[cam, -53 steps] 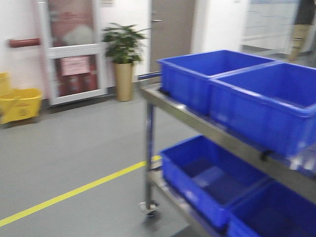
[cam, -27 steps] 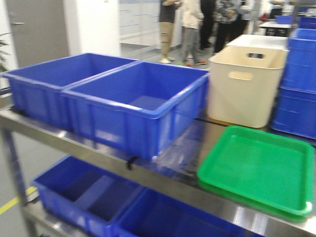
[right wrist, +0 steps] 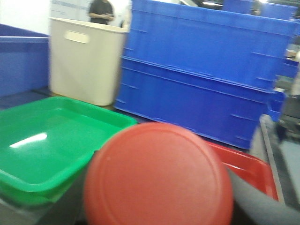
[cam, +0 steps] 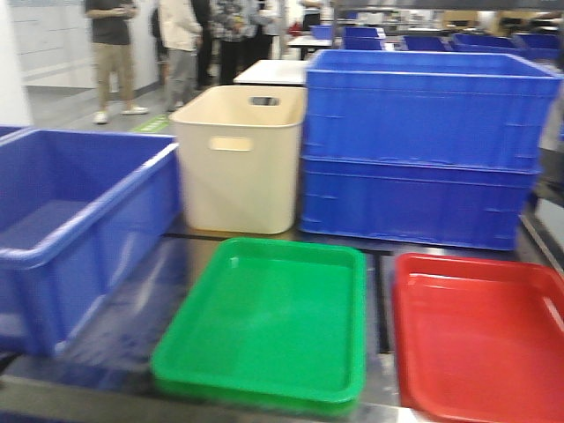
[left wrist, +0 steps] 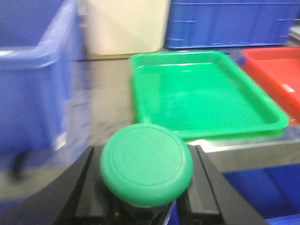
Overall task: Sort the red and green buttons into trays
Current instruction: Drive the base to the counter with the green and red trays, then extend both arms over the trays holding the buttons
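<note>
My left gripper [left wrist: 146, 197] is shut on the green button [left wrist: 146, 164]; its green cap sits between the two black fingers [left wrist: 77, 192], short of the shelf's front edge. The green tray [left wrist: 206, 89] lies just beyond it, empty. My right gripper [right wrist: 159, 211] is shut on the red button [right wrist: 158, 176], whose red cap fills the lower view and hides most of the fingers. The red tray [right wrist: 248, 166] lies behind it, empty. In the front view the green tray [cam: 269, 322] lies left of the red tray [cam: 480, 330]. Neither gripper shows there.
On the steel shelf [cam: 132, 326] a deep blue crate [cam: 70, 229] stands left of the green tray. A cream bin [cam: 238, 159] and stacked blue crates [cam: 423, 145] stand behind the trays. People [cam: 176, 44] stand far behind.
The front view has swung right: from the floor and door, past the cart's blue crates, until it faces the green and red trays.
</note>
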Tool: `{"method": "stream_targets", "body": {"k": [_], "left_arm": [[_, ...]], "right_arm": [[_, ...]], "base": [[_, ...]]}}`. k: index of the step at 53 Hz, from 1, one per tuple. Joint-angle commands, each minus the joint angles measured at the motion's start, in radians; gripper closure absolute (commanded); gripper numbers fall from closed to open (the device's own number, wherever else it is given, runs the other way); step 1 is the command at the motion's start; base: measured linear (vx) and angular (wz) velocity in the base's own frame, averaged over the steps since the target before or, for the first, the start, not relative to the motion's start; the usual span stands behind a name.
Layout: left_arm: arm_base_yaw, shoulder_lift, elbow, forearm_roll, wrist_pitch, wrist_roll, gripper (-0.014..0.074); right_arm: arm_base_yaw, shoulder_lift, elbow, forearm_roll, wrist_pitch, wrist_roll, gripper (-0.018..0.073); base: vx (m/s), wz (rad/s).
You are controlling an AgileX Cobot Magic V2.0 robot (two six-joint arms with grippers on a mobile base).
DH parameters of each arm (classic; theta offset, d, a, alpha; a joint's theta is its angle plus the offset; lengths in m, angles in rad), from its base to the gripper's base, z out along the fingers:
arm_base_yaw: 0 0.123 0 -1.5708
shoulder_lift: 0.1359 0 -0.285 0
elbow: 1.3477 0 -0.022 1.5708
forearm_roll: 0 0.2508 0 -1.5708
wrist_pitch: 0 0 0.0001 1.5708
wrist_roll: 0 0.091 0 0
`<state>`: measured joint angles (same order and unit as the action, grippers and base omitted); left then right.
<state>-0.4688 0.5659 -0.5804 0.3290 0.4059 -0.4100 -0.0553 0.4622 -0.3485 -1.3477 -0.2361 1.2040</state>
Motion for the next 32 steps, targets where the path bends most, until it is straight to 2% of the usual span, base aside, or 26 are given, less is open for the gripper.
{"method": "stream_targets", "body": {"k": [1, 20, 32], "left_arm": [[-0.007, 0.004, -0.032, 0.006, -0.081, -0.001, 0.0596], [-0.007, 0.004, -0.032, 0.006, -0.081, -0.001, 0.0596], [-0.007, 0.004, -0.032, 0.006, -0.081, -0.001, 0.0596]], "right_arm": [[-0.005, 0.006, -0.034, 0.015, -0.015, -0.002, 0.0569], [-0.005, 0.006, -0.034, 0.015, -0.015, -0.002, 0.0569], [-0.005, 0.006, -0.034, 0.015, -0.015, -0.002, 0.0569]], "base": [[0.17, -0.64], [0.14, -0.51], [0.06, -0.22]]}}
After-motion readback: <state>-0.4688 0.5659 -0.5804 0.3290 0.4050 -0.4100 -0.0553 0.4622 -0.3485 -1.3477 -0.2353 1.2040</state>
